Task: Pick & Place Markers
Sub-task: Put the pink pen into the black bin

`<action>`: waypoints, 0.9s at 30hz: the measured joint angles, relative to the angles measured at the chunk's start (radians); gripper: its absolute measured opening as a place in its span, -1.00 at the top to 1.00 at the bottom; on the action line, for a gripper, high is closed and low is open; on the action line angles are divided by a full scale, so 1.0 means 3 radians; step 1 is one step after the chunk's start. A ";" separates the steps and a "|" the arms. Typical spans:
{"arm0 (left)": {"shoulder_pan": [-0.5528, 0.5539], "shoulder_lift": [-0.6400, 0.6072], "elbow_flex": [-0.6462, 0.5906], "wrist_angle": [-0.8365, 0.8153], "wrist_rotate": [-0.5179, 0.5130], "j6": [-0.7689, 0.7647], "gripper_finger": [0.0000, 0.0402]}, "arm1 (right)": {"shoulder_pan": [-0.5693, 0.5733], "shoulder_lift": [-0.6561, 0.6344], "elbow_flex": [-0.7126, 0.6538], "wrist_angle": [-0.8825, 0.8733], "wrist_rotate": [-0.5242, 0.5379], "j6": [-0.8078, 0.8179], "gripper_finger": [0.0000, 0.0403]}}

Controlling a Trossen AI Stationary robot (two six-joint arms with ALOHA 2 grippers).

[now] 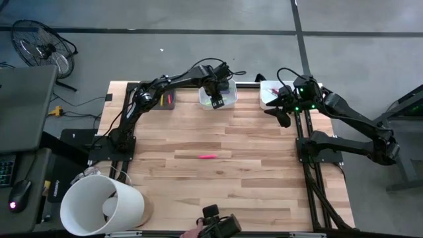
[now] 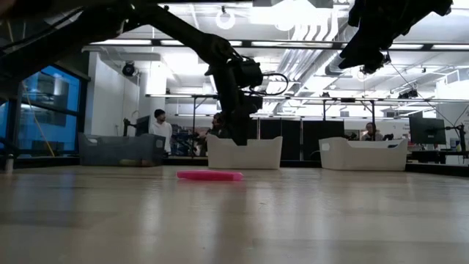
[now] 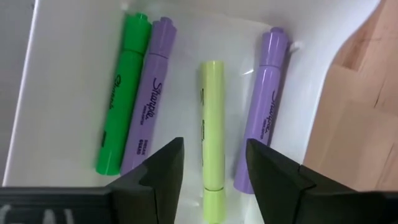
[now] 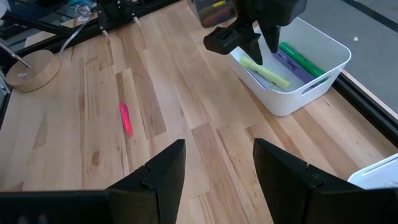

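Left gripper (image 3: pixel 214 171) fingers spread, released, over far-centre white plastic tray (image 1: pixel 229 100); yellow-green marker (image 3: pixel 212 140) lies inside, not gripped. Right gripper (image 4: pixel 217 171) open, idle, far right. Pink plastic marker (image 1: pixel 207 157) loose mid-table: likely light, stiff, smooth, may roll; pinch mid-barrel across width.

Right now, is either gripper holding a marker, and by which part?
Nothing is held. The left gripper is open over the yellow-green marker lying in the tray; the right gripper is open and empty.
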 joint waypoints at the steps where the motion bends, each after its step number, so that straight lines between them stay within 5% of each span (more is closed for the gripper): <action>1: 0.0000 0.0000 0.0000 -0.0003 -0.0001 0.0001 0.16 | 0.0000 0.0000 0.0000 0.0001 0.0000 0.0000 0.11; 16: -0.0004 -0.0008 0.0887 -0.0504 0.0093 -0.0132 0.16 | 0.0000 0.0000 0.0000 0.0000 -0.0001 0.0041 0.11; 27: -0.0301 -0.0175 0.0821 -0.0947 0.0114 -0.0200 0.16 | 0.0000 0.0000 0.0000 -0.0069 -0.0028 0.0111 0.11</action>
